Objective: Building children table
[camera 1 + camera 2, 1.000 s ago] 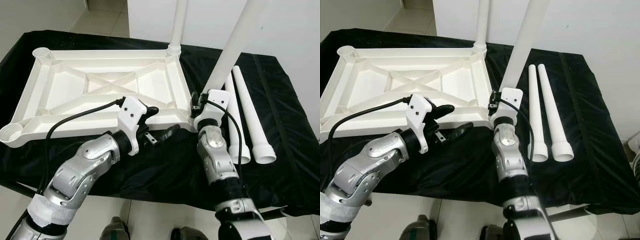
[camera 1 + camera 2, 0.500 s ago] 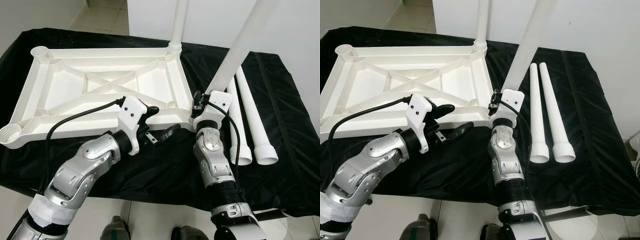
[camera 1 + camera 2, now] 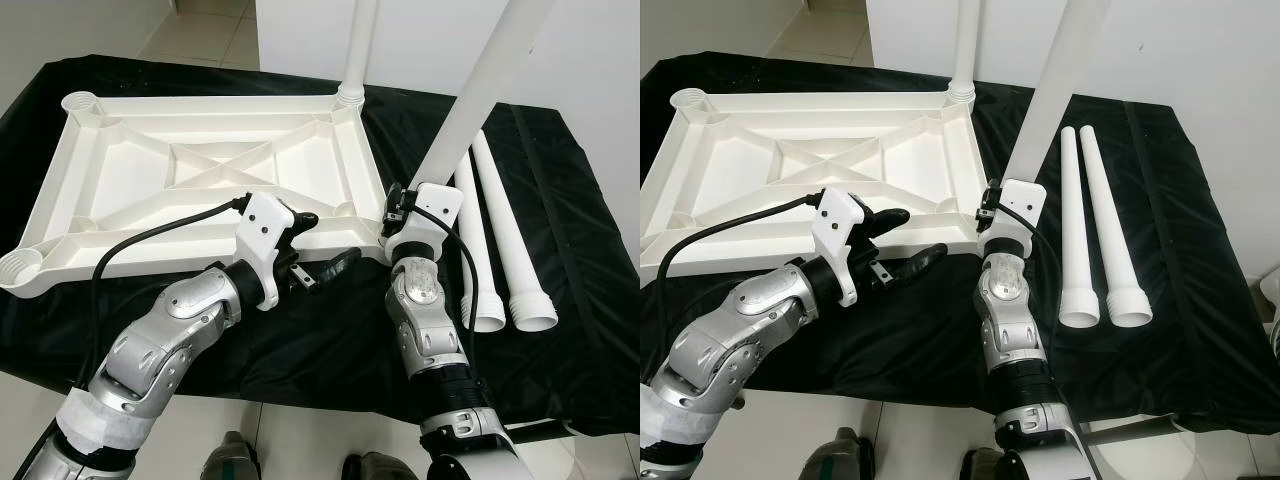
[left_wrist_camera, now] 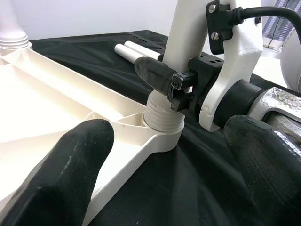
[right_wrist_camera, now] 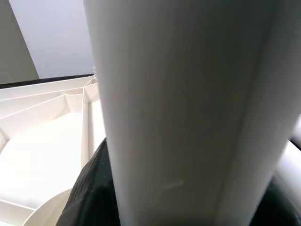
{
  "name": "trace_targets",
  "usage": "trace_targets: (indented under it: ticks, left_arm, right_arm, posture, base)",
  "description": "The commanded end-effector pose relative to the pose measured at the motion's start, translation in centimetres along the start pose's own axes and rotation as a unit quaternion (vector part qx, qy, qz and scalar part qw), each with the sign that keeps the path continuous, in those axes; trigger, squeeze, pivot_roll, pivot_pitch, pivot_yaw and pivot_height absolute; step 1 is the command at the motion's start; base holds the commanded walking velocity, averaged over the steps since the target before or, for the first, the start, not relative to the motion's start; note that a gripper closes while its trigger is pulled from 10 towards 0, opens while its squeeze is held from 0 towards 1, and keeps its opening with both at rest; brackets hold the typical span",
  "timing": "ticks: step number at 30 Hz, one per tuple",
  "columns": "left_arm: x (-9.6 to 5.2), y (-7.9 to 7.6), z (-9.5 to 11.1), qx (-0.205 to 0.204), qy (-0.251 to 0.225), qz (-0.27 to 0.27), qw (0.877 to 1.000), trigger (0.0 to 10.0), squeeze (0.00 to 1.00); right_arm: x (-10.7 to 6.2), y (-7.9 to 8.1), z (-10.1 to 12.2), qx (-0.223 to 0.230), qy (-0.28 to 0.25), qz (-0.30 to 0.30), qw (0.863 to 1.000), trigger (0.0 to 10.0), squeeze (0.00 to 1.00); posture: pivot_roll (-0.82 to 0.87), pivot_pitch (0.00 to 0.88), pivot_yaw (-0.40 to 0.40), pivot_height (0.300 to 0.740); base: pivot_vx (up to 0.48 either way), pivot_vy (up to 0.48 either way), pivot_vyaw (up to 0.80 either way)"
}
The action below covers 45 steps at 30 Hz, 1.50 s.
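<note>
Left eye view: an upturned white plastic tabletop [image 3: 200,180] lies on a worktop draped in black cloth [image 3: 570,180], ribbed underside facing up. One white leg [image 3: 356,50] stands upright in the far right corner socket. A second leg [image 3: 480,90] rises at a slant from the near right corner socket [image 3: 383,232], and the right gripper [image 3: 395,210] is clamped around its lower end just above that socket. The left gripper [image 3: 318,245] sits at the near edge of the tabletop with its two black fingers spread apart, one finger over the white rim and the other above the cloth, grasping nothing. Two spare legs [image 3: 500,240] lie side by side on the cloth to the right, flared ends toward the robot (they touch or nearly touch along their length).

Right eye view: the same layout, with empty sockets at the two left corners of the tabletop, the far one [image 3: 692,100] plainly visible.

Left wrist view: the two padded fingers [image 4: 70,165] stand wide apart in the foreground. Between them, farther off, the slanted leg's ribbed collar [image 4: 163,117] sits in the corner socket, and one black finger of the right gripper presses against the leg just above the collar.

Right wrist view: the leg's smooth white shaft [image 5: 188,108] runs close past the lens, with the tabletop's ribs [image 5: 56,122] behind it.
</note>
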<state>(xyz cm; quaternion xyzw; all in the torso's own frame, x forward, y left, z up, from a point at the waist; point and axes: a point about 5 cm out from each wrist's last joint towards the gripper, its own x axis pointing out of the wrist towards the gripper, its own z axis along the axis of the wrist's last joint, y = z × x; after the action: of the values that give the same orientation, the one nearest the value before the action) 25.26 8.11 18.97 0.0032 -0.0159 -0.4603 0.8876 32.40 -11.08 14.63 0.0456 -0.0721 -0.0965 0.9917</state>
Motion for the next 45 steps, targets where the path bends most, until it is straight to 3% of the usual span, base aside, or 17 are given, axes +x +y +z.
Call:
trace_targets:
  ticks: [1, 5, 12, 24, 38, 39, 40, 45]
  left_arm:
    - [-0.1, -0.5, 0.0, 0.005, 0.002, -0.043, 0.999, 10.0, 0.00]
    - [-0.1, -0.5, -0.1, 0.005, 0.003, -0.044, 0.999, 10.0, 0.00]
    - [-0.1, -0.5, -0.1, 0.006, 0.003, -0.046, 0.999, 10.0, 0.00]
    - [0.0, -0.6, 0.0, 0.006, 0.002, -0.048, 0.999, 10.0, 0.00]
    - [0.0, -0.7, -0.1, 0.003, 0.002, -0.048, 0.999, 10.0, 0.00]
    - [0.0, -0.7, -0.1, 0.003, 0.002, -0.048, 0.999, 10.0, 0.00]
    - [0.0, -0.7, -0.1, 0.003, 0.003, -0.048, 0.999, 10.0, 0.00]
    - [0.0, -0.7, -0.1, 0.002, 0.002, -0.048, 0.999, 10.0, 0.00]
  right_arm:
    - [-1.0, -1.8, -3.4, -0.020, 0.078, -0.035, 0.996, 10.0, 0.00]
    - [-0.5, -1.6, -1.5, -0.011, 0.036, -0.032, 0.999, 10.0, 0.00]
    - [-0.2, -1.1, 0.1, -0.002, 0.006, -0.022, 1.000, 10.0, 0.00]
    - [-0.1, -1.0, 0.4, 0.000, 0.001, -0.022, 1.000, 10.0, 0.00]
    - [-0.2, -1.5, -1.0, -0.003, 0.037, -0.015, 0.999, 10.0, 0.00]
    - [-0.2, -1.5, -1.0, 0.000, 0.036, -0.013, 0.999, 10.0, 0.60]
    - [-0.1, -1.5, -0.9, 0.006, 0.033, -0.007, 0.999, 10.0, 1.00]
    - [0.0, -1.3, -0.4, 0.020, 0.017, 0.007, 1.000, 10.0, 1.00]
  posture:
    - [0.07, 0.070, -0.005, 0.740]
    - [0.07, 0.067, -0.005, 0.740]
    - [0.07, 0.062, -0.003, 0.740]
    - [0.07, 0.063, -0.005, 0.740]
    - [0.07, 0.070, -0.006, 0.740]
    - [0.07, 0.070, -0.005, 0.740]
    - [0.07, 0.070, -0.005, 0.740]
    - [0.07, 0.072, -0.006, 0.740]
  base:
    - [0.000, 0.000, 0.00]
    - [0.000, 0.000, 0.00]
    - [0.000, 0.000, 0.00]
    - [0.000, 0.000, 0.00]
    - [0.000, 0.000, 0.00]
    - [0.000, 0.000, 0.00]
    - [0.000, 0.000, 0.00]
    - [0.000, 0.000, 0.00]
